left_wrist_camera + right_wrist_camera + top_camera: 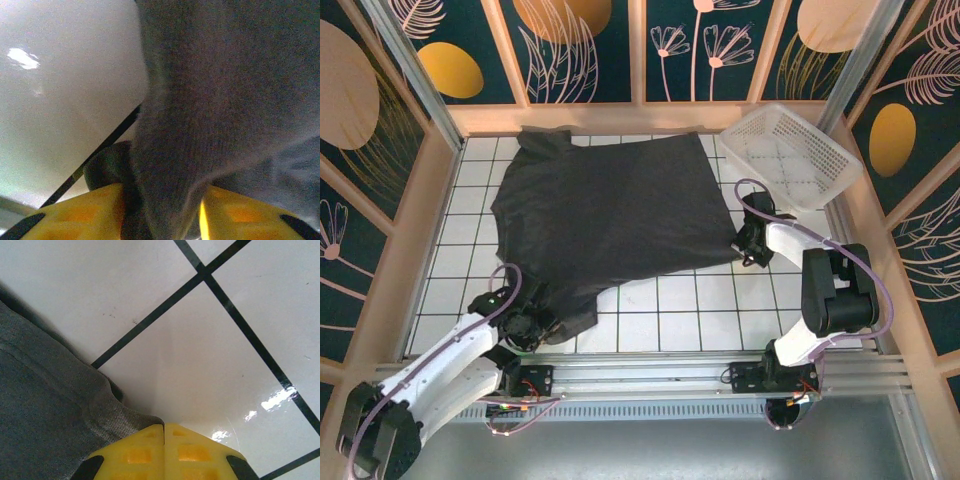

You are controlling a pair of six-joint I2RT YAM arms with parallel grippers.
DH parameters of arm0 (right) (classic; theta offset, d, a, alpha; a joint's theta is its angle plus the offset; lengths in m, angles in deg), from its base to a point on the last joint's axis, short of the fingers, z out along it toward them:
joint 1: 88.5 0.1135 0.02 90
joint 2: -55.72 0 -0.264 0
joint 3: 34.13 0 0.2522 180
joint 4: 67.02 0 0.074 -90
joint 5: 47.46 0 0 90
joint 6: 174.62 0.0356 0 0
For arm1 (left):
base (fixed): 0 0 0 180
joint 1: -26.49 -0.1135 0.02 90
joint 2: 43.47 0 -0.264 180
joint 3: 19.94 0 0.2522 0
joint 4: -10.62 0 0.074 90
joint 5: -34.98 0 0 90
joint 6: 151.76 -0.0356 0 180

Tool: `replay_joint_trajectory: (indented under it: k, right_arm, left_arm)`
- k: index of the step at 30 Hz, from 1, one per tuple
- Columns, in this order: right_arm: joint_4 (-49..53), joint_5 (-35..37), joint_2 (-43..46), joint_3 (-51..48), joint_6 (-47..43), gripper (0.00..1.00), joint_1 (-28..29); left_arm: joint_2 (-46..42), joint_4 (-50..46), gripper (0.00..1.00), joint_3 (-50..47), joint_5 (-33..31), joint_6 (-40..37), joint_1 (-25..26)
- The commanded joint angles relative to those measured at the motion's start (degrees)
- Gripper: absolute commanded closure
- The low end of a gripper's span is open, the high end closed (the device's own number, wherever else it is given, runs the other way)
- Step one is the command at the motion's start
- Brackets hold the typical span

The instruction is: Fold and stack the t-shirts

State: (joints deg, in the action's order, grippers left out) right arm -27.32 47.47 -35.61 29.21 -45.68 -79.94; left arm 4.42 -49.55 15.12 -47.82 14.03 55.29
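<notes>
A black t-shirt lies spread over the white tiled table, its near-left corner bunched up. My left gripper sits at that corner. In the left wrist view a thick fold of the t-shirt fills the gap between the yellow fingers, with the left gripper closing on it. My right gripper is at the shirt's near-right corner. There the hem of the t-shirt runs up to a point at the seam of the right gripper, whose tips are pressed together on it.
A white lattice basket stands at the back right, just beyond the right arm. Wooden walls close in the table on three sides. Bare tiles lie along the front between the two arms.
</notes>
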Motion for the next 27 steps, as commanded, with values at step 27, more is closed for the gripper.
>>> replay_joint_trajectory:
  k: [27]
  right_arm:
    - [8.37, -3.69, -7.63, 24.73, 2.37, 1.0, 2.28]
  left_arm:
    - [25.39, 14.41, 1.0, 32.82, -5.48, -18.67, -19.63]
